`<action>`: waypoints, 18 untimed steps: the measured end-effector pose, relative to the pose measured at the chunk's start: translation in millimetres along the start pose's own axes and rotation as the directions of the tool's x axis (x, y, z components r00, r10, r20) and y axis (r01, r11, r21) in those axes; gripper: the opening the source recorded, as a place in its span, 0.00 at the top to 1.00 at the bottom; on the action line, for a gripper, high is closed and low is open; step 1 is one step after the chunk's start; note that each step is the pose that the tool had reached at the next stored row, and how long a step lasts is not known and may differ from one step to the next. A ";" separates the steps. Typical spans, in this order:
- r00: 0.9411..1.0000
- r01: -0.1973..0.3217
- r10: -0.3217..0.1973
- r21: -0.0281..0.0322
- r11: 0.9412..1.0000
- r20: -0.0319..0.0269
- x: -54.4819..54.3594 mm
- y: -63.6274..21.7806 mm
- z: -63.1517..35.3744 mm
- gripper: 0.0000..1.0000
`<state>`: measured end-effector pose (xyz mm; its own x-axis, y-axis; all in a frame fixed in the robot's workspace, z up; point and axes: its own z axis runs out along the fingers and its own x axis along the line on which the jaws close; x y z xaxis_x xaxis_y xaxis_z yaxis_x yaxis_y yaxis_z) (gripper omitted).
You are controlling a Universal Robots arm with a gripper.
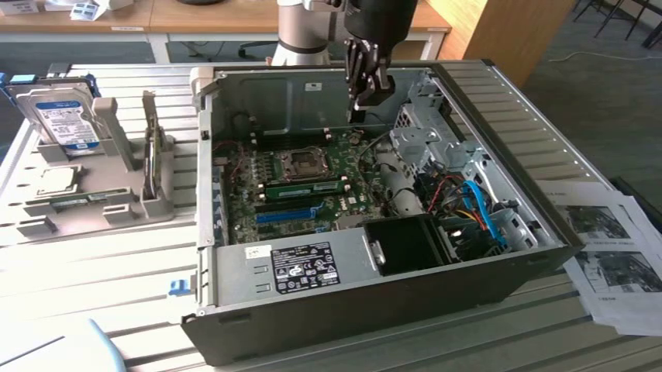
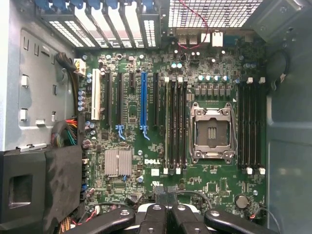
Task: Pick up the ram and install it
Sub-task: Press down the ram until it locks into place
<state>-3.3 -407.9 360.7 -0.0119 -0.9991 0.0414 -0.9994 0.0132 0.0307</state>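
Robotics lab in office-style room. Open grey metal computer tower case [image 1: 517,132] on pale slatted metal bench [image 1: 114,271]; grey plastic parts rack [image 1: 114,205] holding blue-labelled hard drive [image 1: 64,116]; light wooden desks [image 1: 93,19] behind; blue-grey carpet floor [image 1: 610,101]; printed paper sheets [image 1: 610,248].

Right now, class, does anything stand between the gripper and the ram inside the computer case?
Nothing visible does. The gripper hangs over the open case, and the ram lies uncovered on the motherboard beside the CPU socket.

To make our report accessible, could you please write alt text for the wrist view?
The gripper hangs over a green Dell motherboard inside a computer case, with an empty processor socket, black memory slots and one blue slot.
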 end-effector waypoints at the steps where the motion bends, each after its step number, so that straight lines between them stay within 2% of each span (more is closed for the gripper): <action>1: 1.000 0.000 0.000 0.000 1.000 0.000 0.0 0.0 0.3 0.91; 10: 1.000 0.000 0.000 0.001 1.000 -0.001 -0.2 -0.2 5.7 0.91; 16: 1.000 0.000 0.000 0.003 1.000 -0.004 -0.4 -0.4 11.4 0.91; 18: 1.000 0.000 0.000 0.004 1.000 -0.007 -0.5 -0.4 13.7 0.91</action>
<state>-3.3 -407.9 347.0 -0.0121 -0.9988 0.0481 -0.9996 0.0134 0.0265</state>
